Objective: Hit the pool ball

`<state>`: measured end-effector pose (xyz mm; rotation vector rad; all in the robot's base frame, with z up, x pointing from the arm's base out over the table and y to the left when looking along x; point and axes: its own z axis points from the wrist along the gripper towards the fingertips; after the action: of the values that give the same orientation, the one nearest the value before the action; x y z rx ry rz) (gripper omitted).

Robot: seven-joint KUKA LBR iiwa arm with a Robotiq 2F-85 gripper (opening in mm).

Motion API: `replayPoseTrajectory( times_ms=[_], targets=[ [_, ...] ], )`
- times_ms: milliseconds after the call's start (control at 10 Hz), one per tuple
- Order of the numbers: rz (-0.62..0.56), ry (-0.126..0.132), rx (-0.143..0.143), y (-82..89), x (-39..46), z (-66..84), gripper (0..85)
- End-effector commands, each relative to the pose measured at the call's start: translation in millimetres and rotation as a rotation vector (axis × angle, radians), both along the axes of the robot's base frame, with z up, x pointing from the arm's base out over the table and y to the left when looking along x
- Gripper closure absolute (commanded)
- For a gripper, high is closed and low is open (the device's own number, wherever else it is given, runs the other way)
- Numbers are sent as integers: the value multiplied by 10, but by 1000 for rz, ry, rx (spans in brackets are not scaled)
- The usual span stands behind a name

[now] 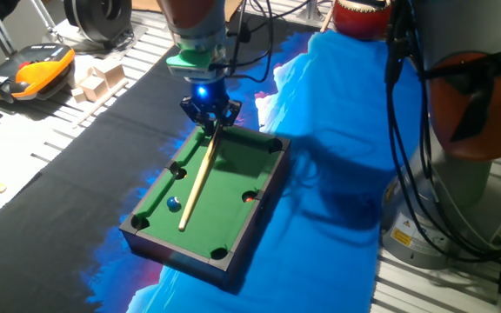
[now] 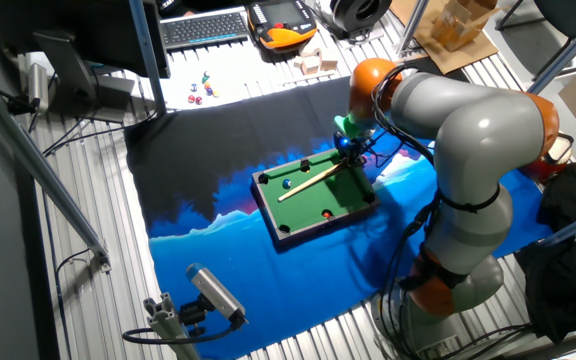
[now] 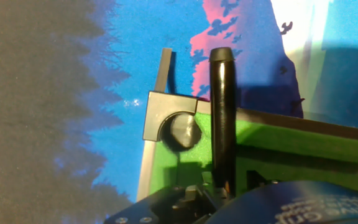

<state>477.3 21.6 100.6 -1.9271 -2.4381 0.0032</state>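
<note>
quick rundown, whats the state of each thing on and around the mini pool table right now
gripper: closing on the cue stick's upper end
cue stick: being gripped, slanting down across the felt
pool ball: resting on the felt just beside the cue tip
reddish-orange ball: sitting in a side pocket
miniature pool table: flat on the blue cloth

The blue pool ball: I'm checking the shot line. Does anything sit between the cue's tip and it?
Nothing visible does. The gripper is closing on the cue stick, whose tip lies just beside the blue pool ball on bare green felt.
</note>
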Motion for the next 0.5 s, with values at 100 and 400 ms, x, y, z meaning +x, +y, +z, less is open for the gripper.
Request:
replayPoseTrajectory(
  times_ms=[100, 400],
  targets=[
    [-4, -2, 0, -3, 19, -24, 510],
    [-13, 2, -12, 13, 36, -71, 510]
  ],
)
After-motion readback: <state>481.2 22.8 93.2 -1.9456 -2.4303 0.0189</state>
